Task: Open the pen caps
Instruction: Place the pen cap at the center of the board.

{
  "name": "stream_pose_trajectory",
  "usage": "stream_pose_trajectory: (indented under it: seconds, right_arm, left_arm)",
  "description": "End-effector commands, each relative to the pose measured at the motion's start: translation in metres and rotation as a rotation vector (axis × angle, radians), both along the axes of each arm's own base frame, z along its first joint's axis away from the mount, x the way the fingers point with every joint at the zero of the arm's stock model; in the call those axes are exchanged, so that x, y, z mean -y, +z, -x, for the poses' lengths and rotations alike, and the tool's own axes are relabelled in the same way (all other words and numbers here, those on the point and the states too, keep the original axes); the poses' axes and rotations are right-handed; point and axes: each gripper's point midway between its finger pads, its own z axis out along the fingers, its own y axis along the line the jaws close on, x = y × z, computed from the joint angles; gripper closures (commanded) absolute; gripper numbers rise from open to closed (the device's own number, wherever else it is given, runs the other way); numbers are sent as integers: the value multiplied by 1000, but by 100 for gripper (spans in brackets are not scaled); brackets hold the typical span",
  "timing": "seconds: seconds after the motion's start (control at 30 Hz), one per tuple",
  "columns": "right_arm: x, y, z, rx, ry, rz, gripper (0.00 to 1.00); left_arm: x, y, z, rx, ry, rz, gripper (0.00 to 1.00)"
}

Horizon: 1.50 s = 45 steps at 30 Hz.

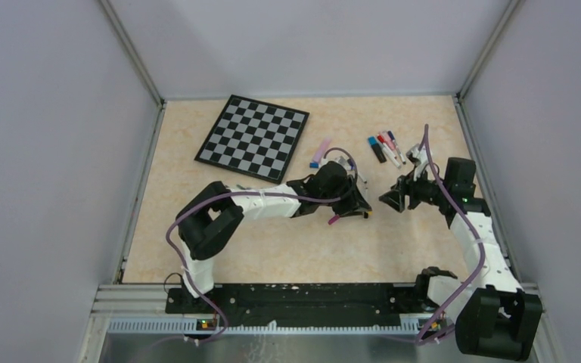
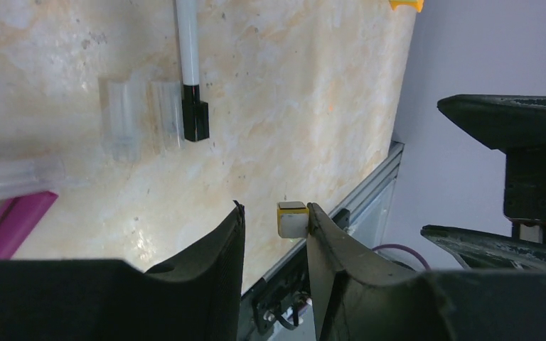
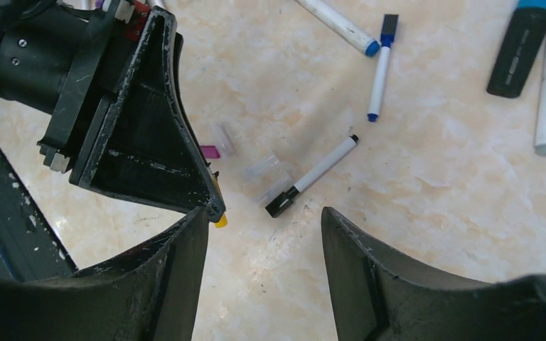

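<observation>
My left gripper is open at mid-table. In the left wrist view a small yellow cap rests against the right finger only; the left finger stands apart from it. The right wrist view shows the same cap at that finger's tip. My right gripper is open and empty, just right of the left one. Below lies a white pen with a black cap, also in the left wrist view. Several more pens lie behind.
The chessboard lies at the back left. A pink pen lies right of it. Clear caps and a magenta piece lie near the white pen. A black marker and white pens lie further back.
</observation>
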Motion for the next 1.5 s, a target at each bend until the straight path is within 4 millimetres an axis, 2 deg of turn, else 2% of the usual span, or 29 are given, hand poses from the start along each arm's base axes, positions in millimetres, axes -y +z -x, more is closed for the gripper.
stream_pose_trajectory:
  seconds: [0.0, 0.2, 0.3, 0.5, 0.7, 0.87, 1.27, 1.47]
  right_arm:
    - [-15, 20, 9, 106, 133, -58, 41]
    - [-37, 20, 35, 211, 321, -149, 39]
    - [-41, 20, 40, 234, 349, -172, 38]
    - [-43, 20, 36, 210, 333, -233, 38]
    - [-41, 10, 30, 217, 294, -231, 37]
    - [-41, 14, 21, 249, 266, -250, 37]
    - [-44, 15, 24, 280, 305, -267, 39]
    - [-49, 13, 28, 280, 339, -269, 42]
  left_arm:
    - [1, 58, -4, 10, 71, 165, 60]
    - [-10, 71, -2, -60, 164, 270, 59]
    - [-12, 73, 1, -97, 190, 326, 59]
    - [-10, 81, 3, -154, 208, 427, 58]
    - [-10, 86, 5, -175, 209, 498, 58]
    - [-10, 89, 7, -182, 198, 521, 58]
    - [-7, 79, 14, -215, 162, 511, 58]
    - [-3, 80, 17, -221, 129, 522, 58]
